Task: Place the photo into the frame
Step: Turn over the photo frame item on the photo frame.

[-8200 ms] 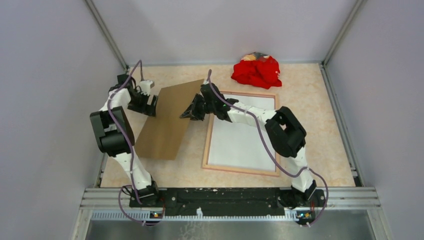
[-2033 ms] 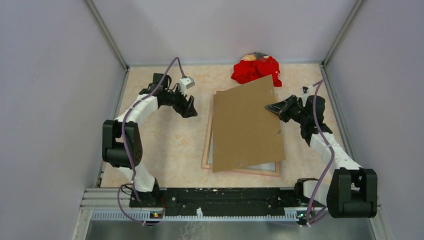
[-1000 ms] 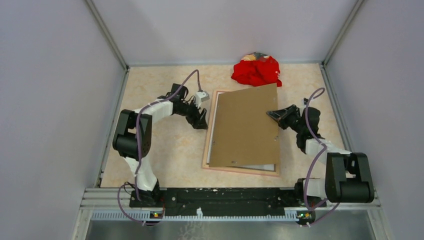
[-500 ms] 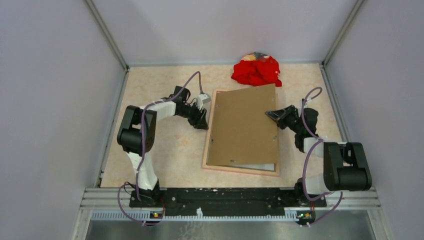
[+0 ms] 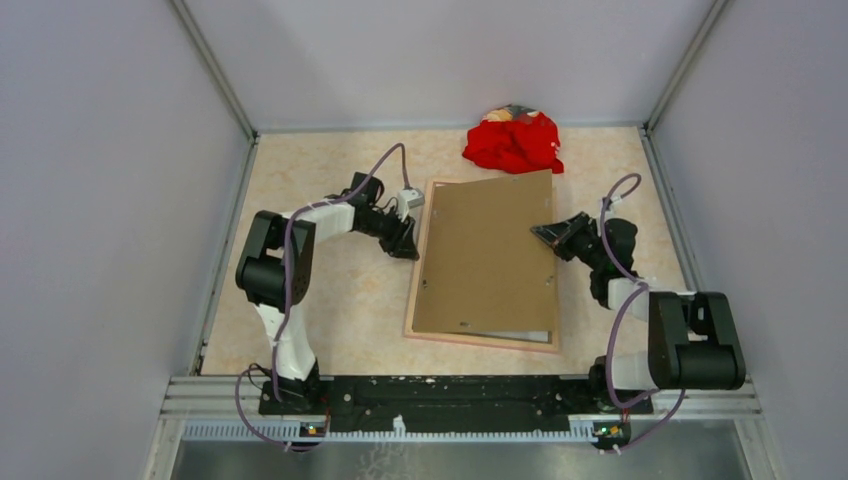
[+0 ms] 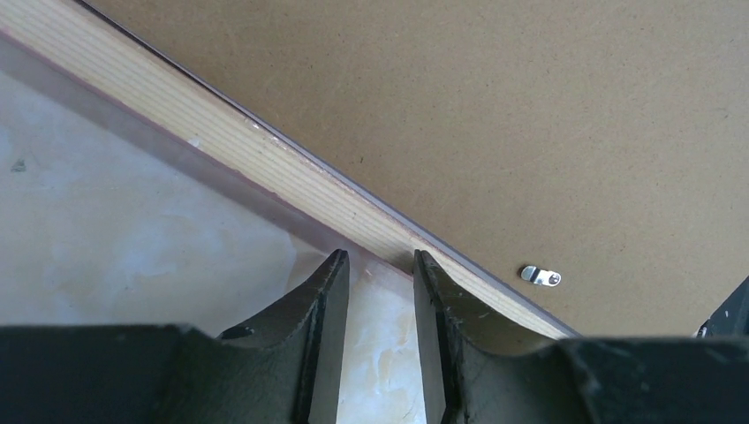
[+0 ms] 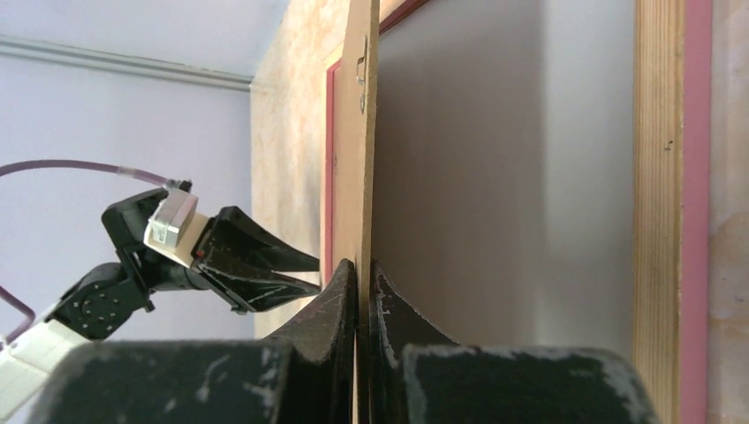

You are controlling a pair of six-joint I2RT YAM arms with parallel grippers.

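The frame [image 5: 413, 290] lies back-up on the table, tan wood with a pink rim [image 7: 658, 177]. A brown backing board [image 5: 490, 255] slants over it, its right edge pinched in my right gripper [image 5: 537, 232], which is shut on it [image 7: 363, 269]. Beneath the board a white sheet [image 7: 495, 177] fills the frame; the photo's printed side is hidden. My left gripper [image 5: 412, 248] rests low at the frame's left rail [image 6: 291, 181]. It is open by a narrow gap [image 6: 378, 258], with only table between the fingers.
A red cloth heap [image 5: 513, 142] sits at the back, just beyond the frame's far right corner. A small metal clip [image 6: 540, 276] sits on the board near its left edge. Grey walls close in the table on three sides.
The left gripper's jaws have narrowed and it has edged up to the frame's left rail. The board has sunk slightly lower over the frame, still in the right gripper.
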